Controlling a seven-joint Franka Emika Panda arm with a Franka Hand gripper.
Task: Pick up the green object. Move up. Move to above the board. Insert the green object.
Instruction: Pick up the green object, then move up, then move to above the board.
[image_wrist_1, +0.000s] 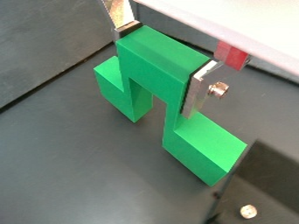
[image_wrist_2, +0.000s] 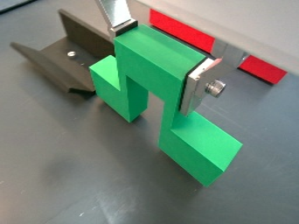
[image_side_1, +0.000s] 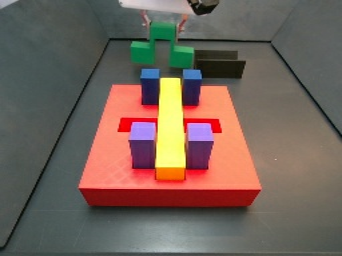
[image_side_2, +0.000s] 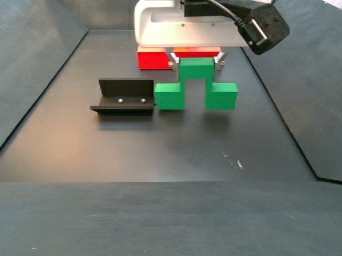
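In a side view the claw (image_side_1: 163, 22) is cut off by the picture's upper edge, and its body is above the green object (image_side_1: 162, 46). The blue cubes (image_side_1: 171, 82) hide part of the fixture (image_side_1: 222, 64). In a side view the claw's white body and the green object (image_side_2: 197, 88) cover most of the board (image_side_2: 156, 60).
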